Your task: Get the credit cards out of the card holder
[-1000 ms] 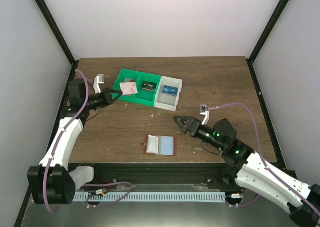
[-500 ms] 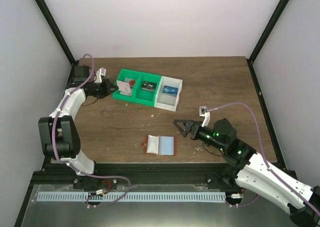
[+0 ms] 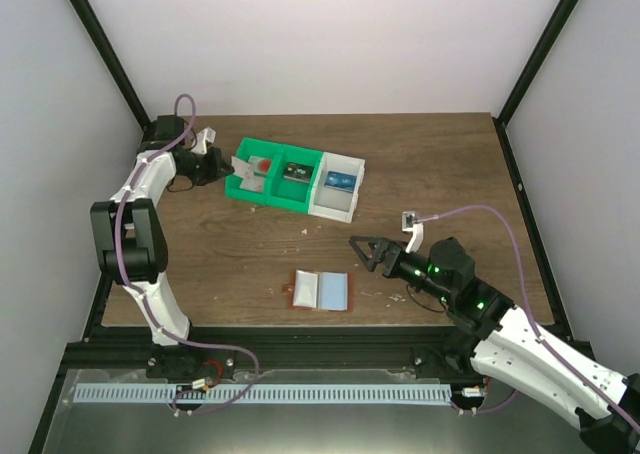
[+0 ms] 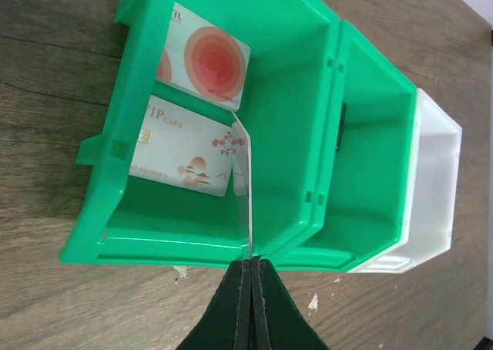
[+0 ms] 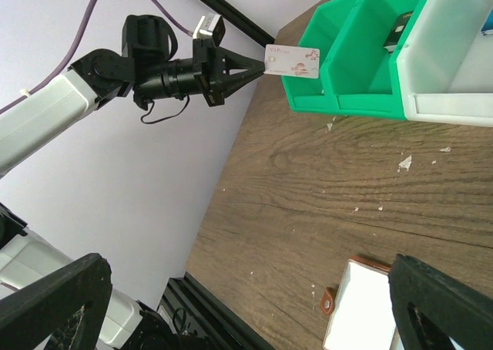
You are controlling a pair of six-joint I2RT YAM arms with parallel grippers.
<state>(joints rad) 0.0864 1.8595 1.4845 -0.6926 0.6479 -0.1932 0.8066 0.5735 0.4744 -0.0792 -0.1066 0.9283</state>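
A pale whitish-pink credit card (image 5: 293, 61) is reaching out over the near wall of the left green compartment of a green-and-white bin (image 4: 115, 146). It is being pinched by one short edge in the left tool (image 4: 251, 264), whose fingers are clenched flat on it. The card is showing a small floral print and lettering on its face, while the left wrist view is catching it only as a thin line. It is looking light, stiff and slick, likely to swivel or slip if nipped by a corner, so a firm pinch across an edge, as here, is appearing the sound hold. A red-circle card (image 4: 204, 57) and a VIP card (image 4: 181, 153) are lying flat in the compartment beneath. A blue card (image 3: 340, 182) is resting in the white end compartment. The card holder (image 3: 320, 290), reddish-brown leather with pale grey-blue pockets, is lying open on the worktop (image 3: 430, 164), well apart from the bin. The right tool (image 3: 365, 249) is hovering near its right side, fingers spread and grasping nothing.
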